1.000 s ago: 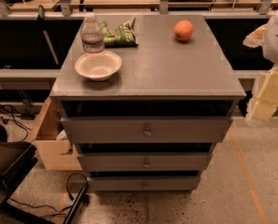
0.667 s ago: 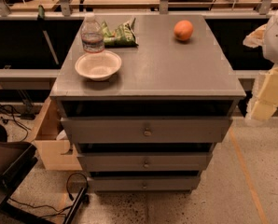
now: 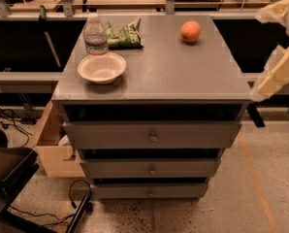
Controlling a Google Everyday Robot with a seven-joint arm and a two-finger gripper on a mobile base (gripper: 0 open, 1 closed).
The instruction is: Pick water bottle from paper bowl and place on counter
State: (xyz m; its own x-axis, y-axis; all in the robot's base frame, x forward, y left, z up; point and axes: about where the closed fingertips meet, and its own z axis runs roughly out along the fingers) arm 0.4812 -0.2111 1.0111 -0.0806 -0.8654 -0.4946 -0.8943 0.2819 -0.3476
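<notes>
**Bottle at the back-left of the worktop, gripper off the right edge**

From the one camera view I look down on the grey worktop (image 3: 173, 72) from its front edge. The water bottle (image 3: 95, 37) stands upright near the back-left corner, white cap up. Its clear body is easy to pick out against the grey worktop. It sits just behind the paper bowl (image 3: 102, 68), and the bowl's far rim meets the foot of the bottle. I cannot tell whether the two touch. The bowl lies near the left edge, about midway between front and back.

A green snack bag (image 3: 125, 35) lies just right of the bottle toward the back edge. The bottle covers its left end. An orange fruit (image 3: 190, 31) sits alone nearer the back-right corner, well apart from the bottle and bowl.

The gripper (image 3: 276, 75) shows only as a pale cream shape beyond the right edge of the worktop, cut off by the frame. It is well apart from the bottle and over no part of the worktop. I cannot tell how the jaws stand.

Below the front edge are three drawers (image 3: 152, 136) with round knobs. A brown box (image 3: 50, 147) is partly hidden behind the cabinet's left side.
</notes>
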